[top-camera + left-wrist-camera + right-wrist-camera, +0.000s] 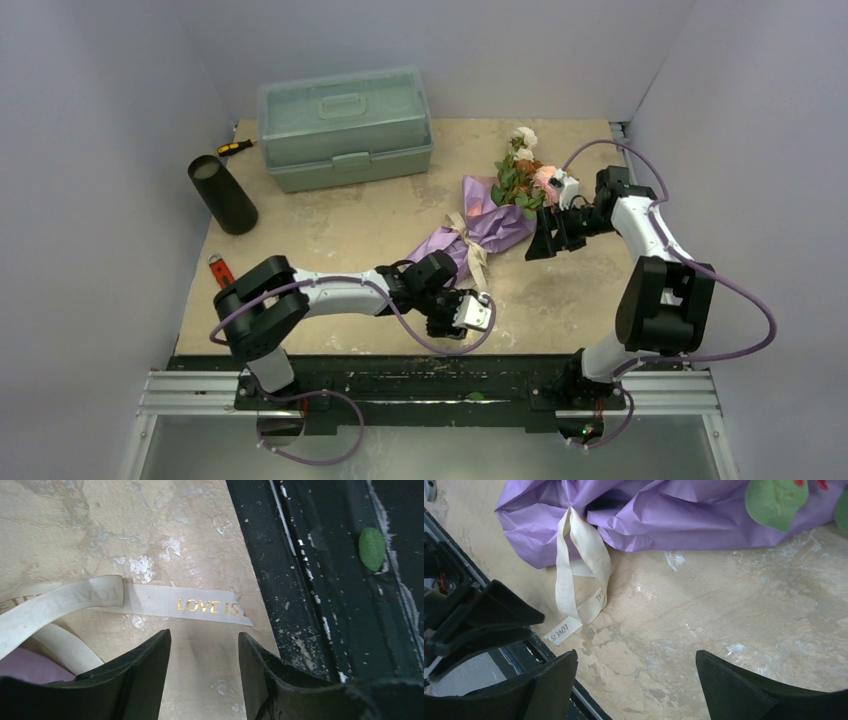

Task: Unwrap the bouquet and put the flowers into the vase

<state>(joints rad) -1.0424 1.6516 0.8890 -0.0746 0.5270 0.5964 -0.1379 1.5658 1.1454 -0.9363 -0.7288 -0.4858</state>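
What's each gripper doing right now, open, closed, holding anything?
Left gripper: jaws open, holding nothing; the ribbon tail lies just beyond them.
Right gripper: jaws wide open, holding nothing, near the bouquet.

Bouquet (664, 515) cut off in right wrist view, red tool (219, 270) partly hidden

The left arm (335, 290) stretches low, left hand (204, 632) partly parted; the right arm (640, 225) bends forward, right hand (636, 653) spread wide.

We log: bouquet (684, 515) wrap crinkled paper, faint sheen | ribbon (150, 600) ribbed cloth, gold-foil print | table (724, 620) matt, scuffed | vase (222, 195) matt black | toolbox (345, 125) smooth plastic.
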